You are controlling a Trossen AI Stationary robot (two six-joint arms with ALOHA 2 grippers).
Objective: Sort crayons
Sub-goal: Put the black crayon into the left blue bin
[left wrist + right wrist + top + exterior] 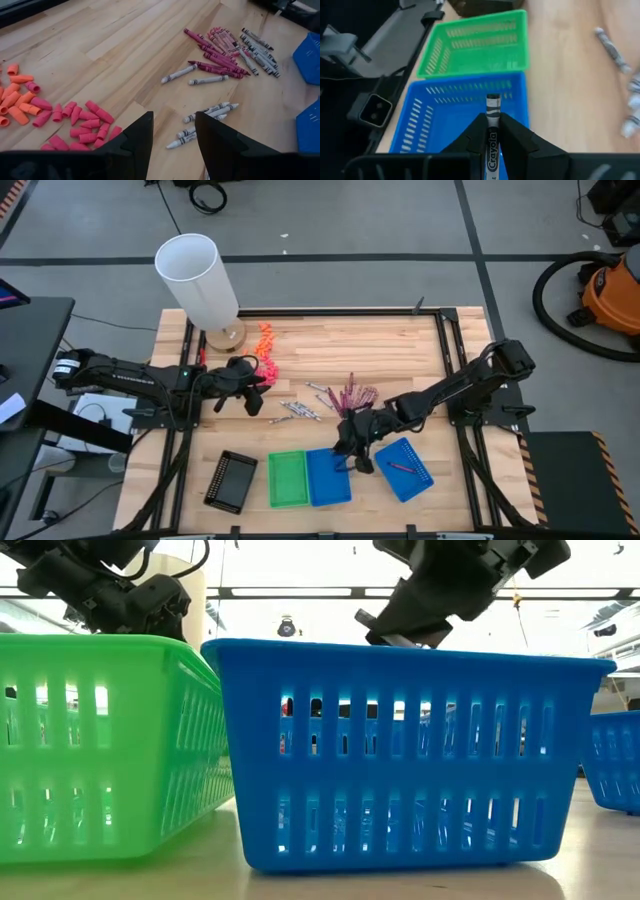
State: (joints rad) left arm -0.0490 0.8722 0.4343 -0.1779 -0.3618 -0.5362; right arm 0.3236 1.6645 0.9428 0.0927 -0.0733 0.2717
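Observation:
Magenta crayons (352,394) and silver-grey crayons (300,410) lie loose on the wooden table's middle; the left wrist view shows them as a magenta heap (217,50) and a silver-grey group (205,117). My right gripper (492,132) is above the middle blue tray (435,115), shut on one silver-grey crayon (492,117). In the high view, my right gripper (352,448) is at that tray's far edge. My left gripper (255,395) waits open at the left, fingers (135,140) apart above bare wood. One magenta crayon (400,467) lies in the right blue tray (412,480). My right gripper pinches the silver-grey crayon's wrapped shaft (492,140) between its two fingers. The crayon lies along the fingers, and its free end (492,100) sticks out past the fingertips. The fingers slant down from the table's far right. The crayon is lifted clear, above the blue tray.
A green tray (288,478) stands left of the middle blue tray (328,476), and a black tray (231,481) stands farther left. Orange and pink chunky bits (75,120) lie by my left gripper. A white cylinder (197,280) stands at the far left.

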